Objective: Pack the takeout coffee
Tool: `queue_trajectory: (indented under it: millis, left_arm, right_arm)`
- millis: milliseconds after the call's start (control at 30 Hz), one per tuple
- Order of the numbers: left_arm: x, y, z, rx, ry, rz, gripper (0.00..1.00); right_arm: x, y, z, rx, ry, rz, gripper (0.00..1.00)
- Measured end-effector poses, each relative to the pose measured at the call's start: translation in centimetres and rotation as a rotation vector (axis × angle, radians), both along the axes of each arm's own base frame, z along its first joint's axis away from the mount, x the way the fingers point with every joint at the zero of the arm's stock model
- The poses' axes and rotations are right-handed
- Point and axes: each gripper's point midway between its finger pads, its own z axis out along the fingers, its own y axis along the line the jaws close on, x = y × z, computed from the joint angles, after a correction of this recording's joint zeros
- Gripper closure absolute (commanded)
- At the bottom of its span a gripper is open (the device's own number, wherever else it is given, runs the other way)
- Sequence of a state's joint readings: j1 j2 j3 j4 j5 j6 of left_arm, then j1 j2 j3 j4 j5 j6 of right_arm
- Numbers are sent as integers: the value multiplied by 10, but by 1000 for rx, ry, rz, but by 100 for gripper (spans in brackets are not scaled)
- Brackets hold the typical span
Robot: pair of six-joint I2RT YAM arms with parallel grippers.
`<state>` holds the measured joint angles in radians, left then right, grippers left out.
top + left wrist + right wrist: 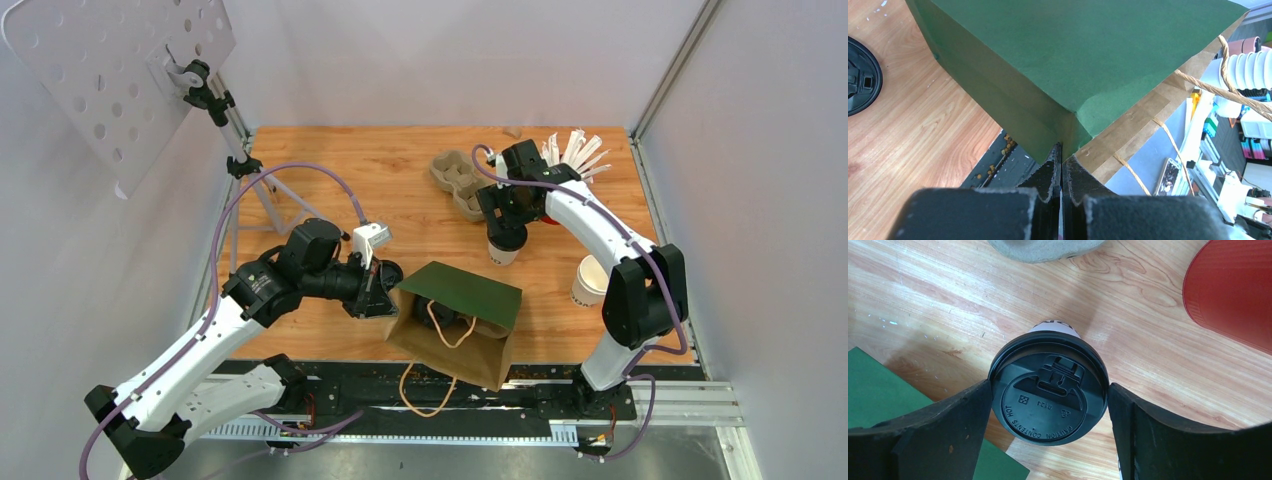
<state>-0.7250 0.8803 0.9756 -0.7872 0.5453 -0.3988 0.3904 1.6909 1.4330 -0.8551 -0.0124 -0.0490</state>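
While left hand (pixel 1061 167) pinches bag (pixel 1073 60) edge — right hand (pixel 1049 390) clasps lidded cup (pixel 1048 407).

A strip of bare tabletop (pixel 545 270) separates lidded cup (pixel 504 248) and bag (pixel 455 325); carrier (pixel 455 180), red cup (pixel 1233 295) stand close behind.

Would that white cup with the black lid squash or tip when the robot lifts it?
Likely squashable: the cup looks like thin paper, though the lid probably stiffens its rim. It may tip if nudged, being wider at the lid than below. Contents hidden, so weight unclear.
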Motion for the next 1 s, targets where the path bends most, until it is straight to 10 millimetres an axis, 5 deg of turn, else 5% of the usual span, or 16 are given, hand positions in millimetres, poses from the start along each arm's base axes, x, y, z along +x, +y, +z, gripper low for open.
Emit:
queue_trajectory:
  millis: [233, 533, 633, 800, 900, 1000]
  left_arm:
    - [2, -1, 4, -7, -5, 3, 100]
    - [7, -6, 14, -17, -13, 7, 100]
    - [11, -8, 16, -4, -8, 13, 100]
    - [18, -10, 17, 14, -8, 29, 100]
    - [20, -11, 17, 21, -4, 32, 100]
    - [21, -12, 16, 24, -3, 33, 100]
  right_arm:
    - [0, 0, 1, 0, -4, -1, 30]
    - [-11, -8, 8, -30, 21, -4, 32]
    - [-9, -8, 31, -24, -6, 5, 33]
    - [-9, -3, 102, 26, -151, 31, 32]
    - [-23, -2, 143, 68, -252, 59, 24]
    - [-37, -5, 160, 92, -315, 80, 18]
